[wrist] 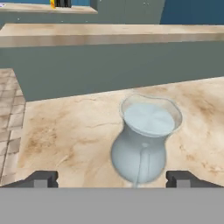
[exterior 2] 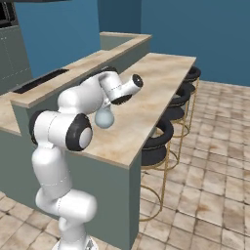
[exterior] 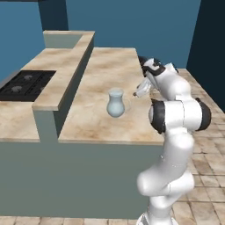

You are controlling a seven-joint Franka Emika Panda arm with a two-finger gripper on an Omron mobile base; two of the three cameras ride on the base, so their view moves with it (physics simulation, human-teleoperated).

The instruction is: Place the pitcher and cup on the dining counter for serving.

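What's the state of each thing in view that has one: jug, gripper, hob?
Pale blue-grey translucent pitcher: upright on the beige marble-look dining counter, not held.
Two-finger gripper: open, fingertips still short of the pitcher, no contact visible.
Black hob: no pot on it; on or off cannot be told.
Black round stools: at the counter's edge, vacant.

The beige marble-look tabletop (exterior: 92,118) is stretching long and flat over a grey-green base, running alongside a narrow raised ledge (exterior: 57,94). The pitcher (exterior: 116,103) is standing upright directly on the tabletop, near the end closest to the robot and roughly midway across its width. In the hand view, the pitcher is resting on the marbled surface below the ledge's grey-green wall.
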